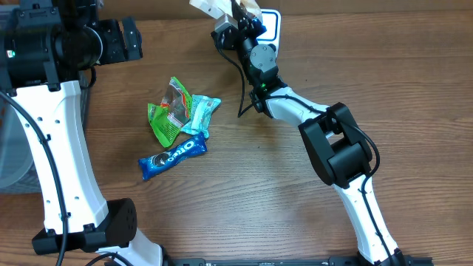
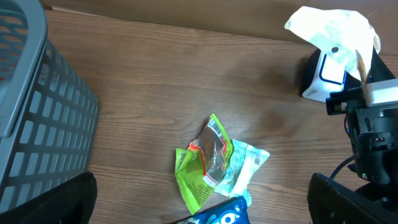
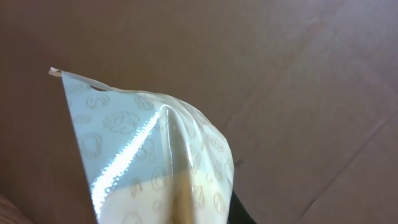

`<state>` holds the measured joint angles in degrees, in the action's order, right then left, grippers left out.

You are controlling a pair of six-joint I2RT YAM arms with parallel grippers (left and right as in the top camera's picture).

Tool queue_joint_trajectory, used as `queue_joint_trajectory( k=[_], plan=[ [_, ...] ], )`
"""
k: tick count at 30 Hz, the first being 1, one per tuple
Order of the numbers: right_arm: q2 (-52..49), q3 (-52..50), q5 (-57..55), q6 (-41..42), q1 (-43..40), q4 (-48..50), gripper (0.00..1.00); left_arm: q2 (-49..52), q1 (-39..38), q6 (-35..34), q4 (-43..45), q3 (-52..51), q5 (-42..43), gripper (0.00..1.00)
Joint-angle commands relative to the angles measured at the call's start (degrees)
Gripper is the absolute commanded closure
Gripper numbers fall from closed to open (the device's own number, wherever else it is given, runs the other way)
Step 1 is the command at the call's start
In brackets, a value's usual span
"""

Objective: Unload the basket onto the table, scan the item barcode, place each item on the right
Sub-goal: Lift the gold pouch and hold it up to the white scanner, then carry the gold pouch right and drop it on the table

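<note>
Partly hid. scanner point(image 1: 273, 26), pouch point(image 1: 211, 7) cut off

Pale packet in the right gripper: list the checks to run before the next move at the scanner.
1. Grip: right gripper shut on the pale packet. Ok.
2. Position: packet held up close to the scanner. Ok.
3. Barcode facing the scanner: no barcode visible on the sides shown. Cannot tell.
4. Left gripper: open, empty, well apart from the packet. Ok.
5. Green packet and blue biscuit pack: lying mid-table, clear of the scanner. Ok.
</note>
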<state>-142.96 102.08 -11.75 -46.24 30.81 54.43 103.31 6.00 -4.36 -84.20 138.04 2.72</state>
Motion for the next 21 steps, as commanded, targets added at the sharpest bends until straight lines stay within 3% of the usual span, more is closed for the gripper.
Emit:
queue_joint_trajectory(
  k=[1, 10, 17, 21],
  plan=[
    [0.15, 1.01, 0.5, 0.81, 0.31, 0.83, 0.96, 0.46, -0.02, -0.59, 0.04, 0.17, -0.17, 0.0],
    [0.83, 1.01, -1.99, 1.44, 0.42, 4.24, 0.96, 0.46, -0.02, -0.57, 0.04, 0.17, -0.17, 0.0],
    [5.68, 1.01, -11.54, 12.02, 1.79, -3.82, 0.96, 0.46, -0.02, -0.59, 0.04, 0.17, -0.17, 0.0],
    [10.4, 1.01, -17.66, 12.55, 3.65, -11.13, 0.96, 0.46, -0.02, -0.57, 0.04, 0.17, -0.17, 0.0]
  ],
)
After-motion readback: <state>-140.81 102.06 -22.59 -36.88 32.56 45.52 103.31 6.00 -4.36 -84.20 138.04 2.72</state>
